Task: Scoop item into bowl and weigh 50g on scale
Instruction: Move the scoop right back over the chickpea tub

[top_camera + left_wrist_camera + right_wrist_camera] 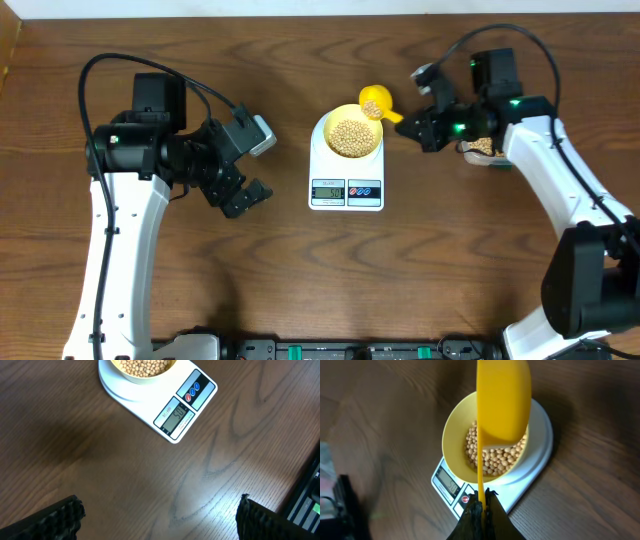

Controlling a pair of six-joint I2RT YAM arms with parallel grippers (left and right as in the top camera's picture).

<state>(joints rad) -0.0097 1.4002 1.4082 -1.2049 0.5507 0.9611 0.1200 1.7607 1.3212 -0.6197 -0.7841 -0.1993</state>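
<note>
- Right end effector [480, 506] is clamped on the scoop [502, 400] handle, which sits edge-on between the fingers. We think that grip stops the cup rolling while we meter.
- The scoop hangs over the back rim of the bowl [454, 435], with no contact that we can see, so it adds no weight to the reading. The overhead view shows a few beans in the cup.
- Beans [495, 460] cover the bowl's bottom, well below the rim. We see none on the counter [250, 290].
- The bowl sits centred on the scale [145, 407] platform, clear of the display [176, 416], so the numbers are readable.
- The display looks like 50 from the left wrist view, but the digits are small and we wouldn't swear to it. If that's right, we judge the target met, and more tipping would overshoot.
- Left end effector [157, 522] is wide open and empty, off to the scale's left. It's out of the way, with its camera on the readout.
- Next move, in our view: level the scoop and back it off without clipping the bowl.
</note>
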